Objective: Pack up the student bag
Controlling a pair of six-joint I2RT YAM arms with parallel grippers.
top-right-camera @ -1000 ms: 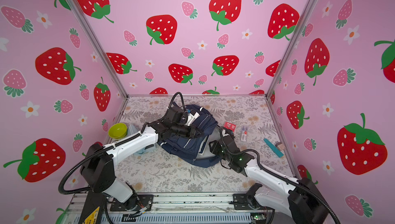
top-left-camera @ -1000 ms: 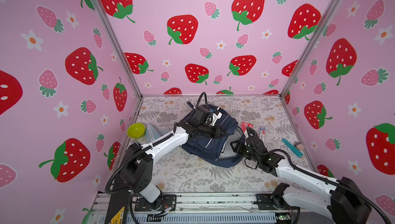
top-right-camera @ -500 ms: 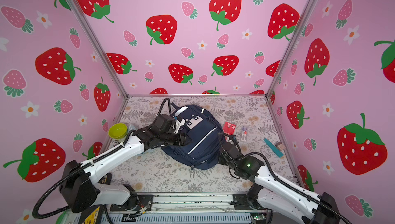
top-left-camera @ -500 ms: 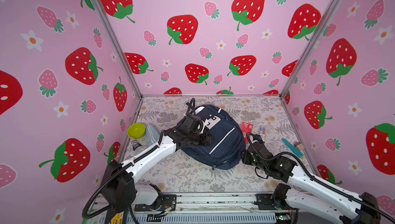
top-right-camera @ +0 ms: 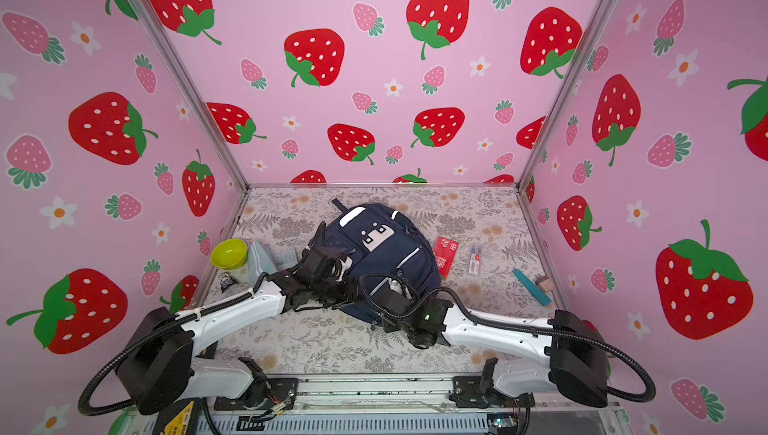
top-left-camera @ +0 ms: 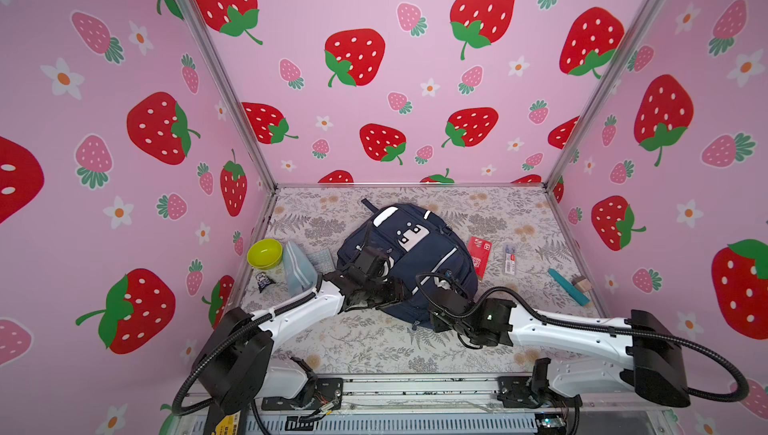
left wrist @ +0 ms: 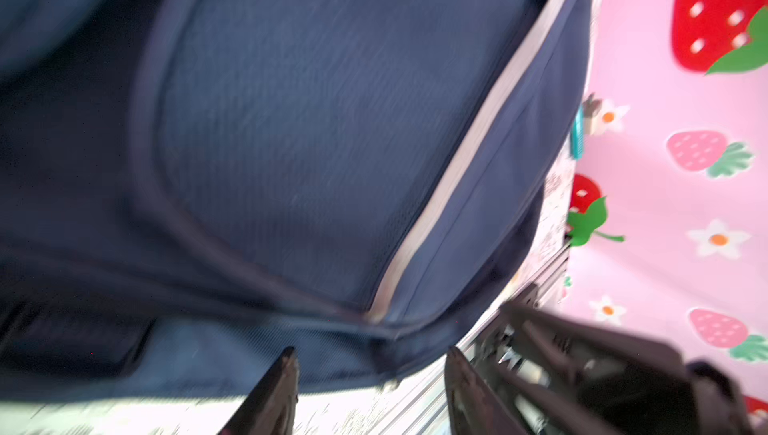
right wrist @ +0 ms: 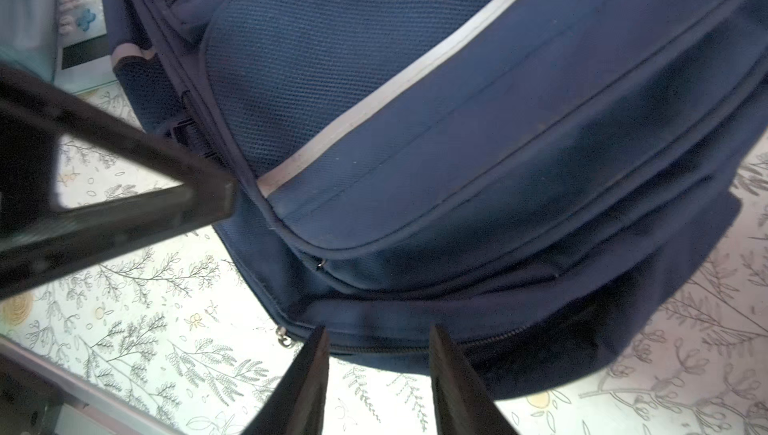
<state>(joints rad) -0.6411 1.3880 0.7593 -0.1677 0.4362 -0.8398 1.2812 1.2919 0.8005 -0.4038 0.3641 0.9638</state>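
The front strip of the flowered desk [top-left-camera: 365, 350] is bare, and both arms reach low across it to meet at the bottom edge of the student bag [top-left-camera: 419, 246]. The left pincer [left wrist: 372, 360] has its jaws spread, with the hem just past the tips and nothing nipped. The right pincer [right wrist: 378, 333] is spread too, poised over the bottom seam beside a small metal zip pull [right wrist: 285, 339], likely the next thing to catch. The bag lies flat and face up in the middle of the desk, its white face patch toward the back wall. The main pocket still looks unzipped, so packing seems already under way. The loose things sit clear of it on either side, within each arm's reach: a yellow-green bowl [top-left-camera: 264, 252] and pale blue pouch [top-left-camera: 297, 269] on the left, a red booklet [top-left-camera: 478, 254], pen pack [top-left-camera: 509, 258] and teal stick [top-left-camera: 567, 286] on the right.
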